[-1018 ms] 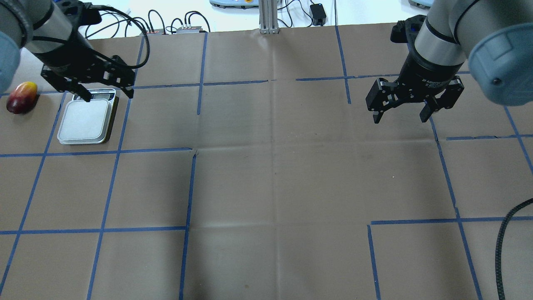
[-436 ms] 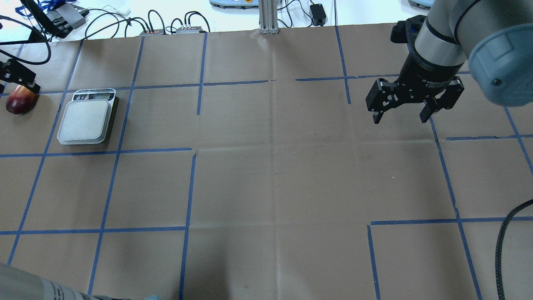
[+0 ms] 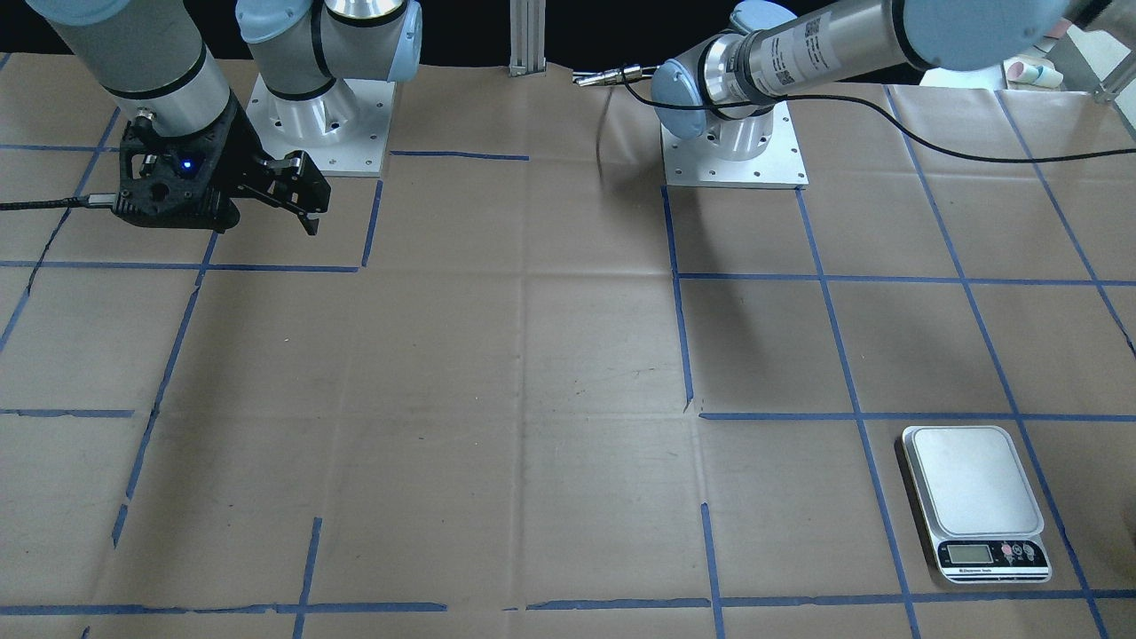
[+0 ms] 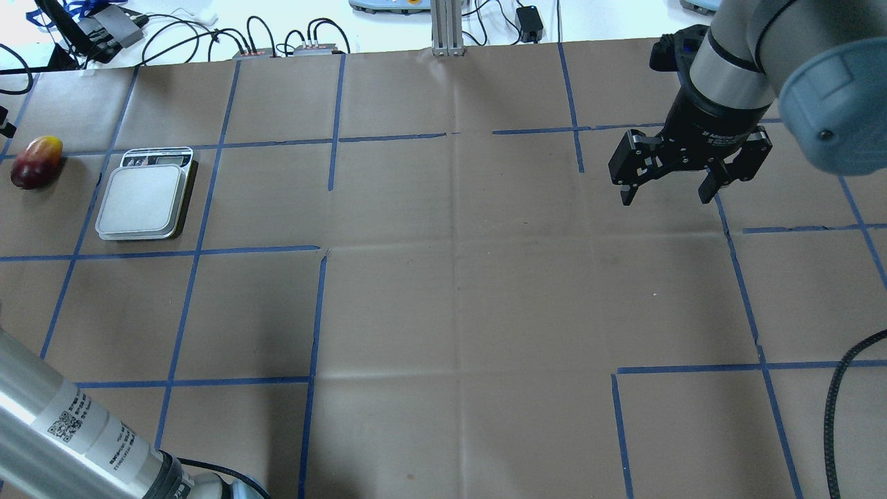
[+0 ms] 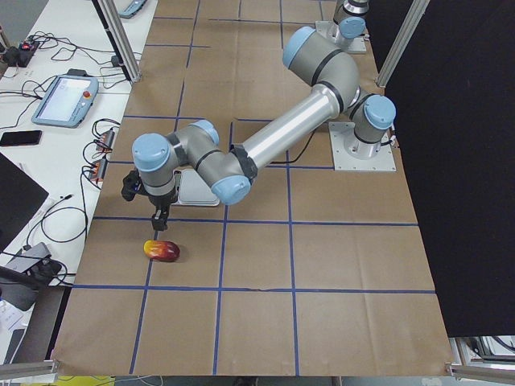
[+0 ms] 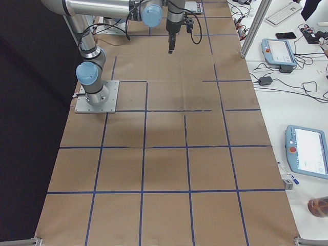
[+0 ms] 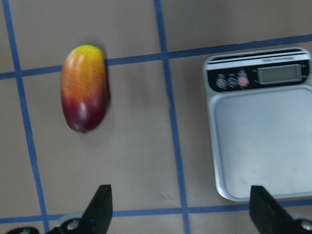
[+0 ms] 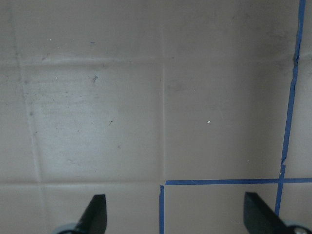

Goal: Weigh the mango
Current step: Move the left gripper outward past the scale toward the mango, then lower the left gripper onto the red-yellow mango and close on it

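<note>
The mango [image 4: 36,161], dark red fading to yellow, lies on the brown paper at the far left, beside the scale [image 4: 144,201]. In the left wrist view the mango [image 7: 84,87] lies ahead of the left finger, and the scale [image 7: 261,122] ahead of the right one. My left gripper [image 7: 180,207] is open and empty, hovering above the table. In the exterior left view it [image 5: 155,207] hangs just above the mango [image 5: 162,251]. My right gripper [image 4: 666,195] is open and empty above bare paper at the right.
The scale's platter [image 3: 974,484] is empty and its display faces away from the robot. My left arm's forearm [image 4: 69,430] crosses the overhead view's bottom left corner. Blue tape lines grid the paper. Cables and tablets lie beyond the table's far edge [image 4: 277,41].
My left gripper has moved left from above the scale, past the mango and out of the overhead view. Its forearm now shows at the bottom left. The right arm has not moved.
</note>
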Tool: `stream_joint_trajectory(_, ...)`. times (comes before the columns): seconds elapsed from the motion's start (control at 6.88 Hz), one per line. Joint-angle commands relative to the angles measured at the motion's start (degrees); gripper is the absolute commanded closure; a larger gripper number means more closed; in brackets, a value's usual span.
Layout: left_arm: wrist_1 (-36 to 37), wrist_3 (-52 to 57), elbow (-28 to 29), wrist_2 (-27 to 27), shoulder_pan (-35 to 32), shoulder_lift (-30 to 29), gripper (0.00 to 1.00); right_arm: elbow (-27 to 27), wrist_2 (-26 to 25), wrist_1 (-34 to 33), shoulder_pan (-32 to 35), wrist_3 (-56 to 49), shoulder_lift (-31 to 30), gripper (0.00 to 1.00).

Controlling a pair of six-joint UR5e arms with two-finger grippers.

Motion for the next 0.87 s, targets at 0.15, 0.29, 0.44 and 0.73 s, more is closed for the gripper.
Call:
stream_joint_trajectory(0.15, -2.83, 0.62, 13.02, -2.7, 1.76, -11.33, 0.01, 0.0, 0.0, 0.0, 0.0, 0.0, 0.01, 0.0)
stream_joint_trajectory(0.29, -2.57, 0.62, 13.11, -3.05, 1.76, -12.65, 0.01, 0.0, 0.0, 0.0, 0.0, 0.0, 0.01, 0.0)
stream_joint_trajectory(0.44, -1.96, 0.53, 13.29, -4.19, 1.67, -13.88, 0.01, 0.0, 0.0, 0.0, 0.0, 0.0, 0.01, 0.0)
stream_joint_trajectory(0.73, -0.73, 0.44, 13.38, -5.96, 1.32, -17.05, 0.01, 0.0, 0.0, 0.0, 0.0, 0.0, 0.01, 0.0)
